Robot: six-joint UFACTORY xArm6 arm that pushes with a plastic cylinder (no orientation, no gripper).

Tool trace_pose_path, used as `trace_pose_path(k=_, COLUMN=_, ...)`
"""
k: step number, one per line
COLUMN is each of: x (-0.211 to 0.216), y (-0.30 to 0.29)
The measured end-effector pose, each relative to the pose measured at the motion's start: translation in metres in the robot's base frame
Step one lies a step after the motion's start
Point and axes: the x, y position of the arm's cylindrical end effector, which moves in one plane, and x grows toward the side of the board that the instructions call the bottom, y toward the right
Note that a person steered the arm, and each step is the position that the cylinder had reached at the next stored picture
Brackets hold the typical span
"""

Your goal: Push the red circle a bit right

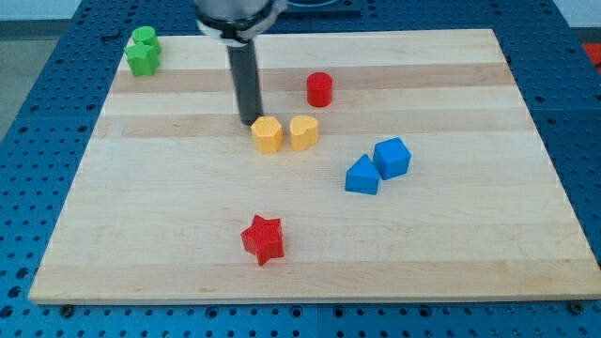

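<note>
The red circle (pixel 319 89) is a short red cylinder standing on the wooden board, above the board's middle and toward the view's top. My tip (pixel 250 122) is the lower end of the dark rod. It rests on the board to the left of and a little below the red circle, with a clear gap between them. The tip sits just above and left of the yellow hexagon (pixel 268 134), very close to it. A yellow heart-shaped block (pixel 303 132) stands right beside the hexagon, below the red circle.
A green block (pixel 144 52) sits at the board's top left corner. A blue triangle block (pixel 362 176) and a blue cube-like block (pixel 392 157) stand together right of the middle. A red star (pixel 263 238) lies near the view's bottom.
</note>
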Motion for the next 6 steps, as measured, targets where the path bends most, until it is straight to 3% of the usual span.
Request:
trace_pose_path(k=2, x=-0.042, y=0.049)
trace_pose_path(k=3, x=-0.042, y=0.09)
trace_pose_path(k=4, x=-0.033, y=0.137)
trace_pose_path(k=6, x=0.006, y=0.158)
